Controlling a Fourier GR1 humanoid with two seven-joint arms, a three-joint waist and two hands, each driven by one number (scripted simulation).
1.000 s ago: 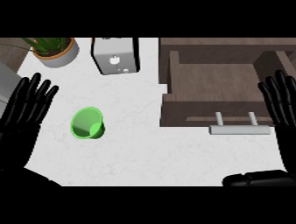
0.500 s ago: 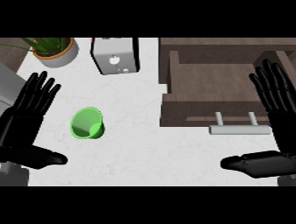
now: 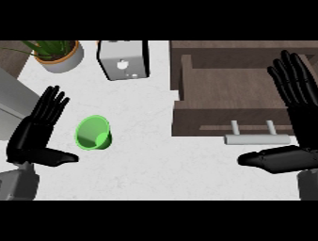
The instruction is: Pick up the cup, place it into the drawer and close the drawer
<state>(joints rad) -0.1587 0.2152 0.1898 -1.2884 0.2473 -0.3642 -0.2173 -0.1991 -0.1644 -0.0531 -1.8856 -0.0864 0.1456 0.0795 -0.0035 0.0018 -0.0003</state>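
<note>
A green cup [image 3: 93, 133] lies on its side on the white counter [image 3: 148, 160], its mouth facing me. My left hand [image 3: 36, 131] is open just left of the cup, fingers straight and thumb out, not touching it. The brown drawer [image 3: 238, 96] stands pulled out at the right, with a pale bar handle [image 3: 256, 137] on its front. My right hand [image 3: 306, 120] is open over the drawer's right side, fingers pointing away and thumb stretched toward the handle.
A potted plant [image 3: 55, 54] stands at the back left. A silver toaster [image 3: 123, 60] stands behind the cup. A grey appliance edge [image 3: 2, 106] lies along the left side.
Both hands have moved inward and forward from the view's edges. The left hand has come close to the cup; the right hand is over the drawer. The cup has not moved.
</note>
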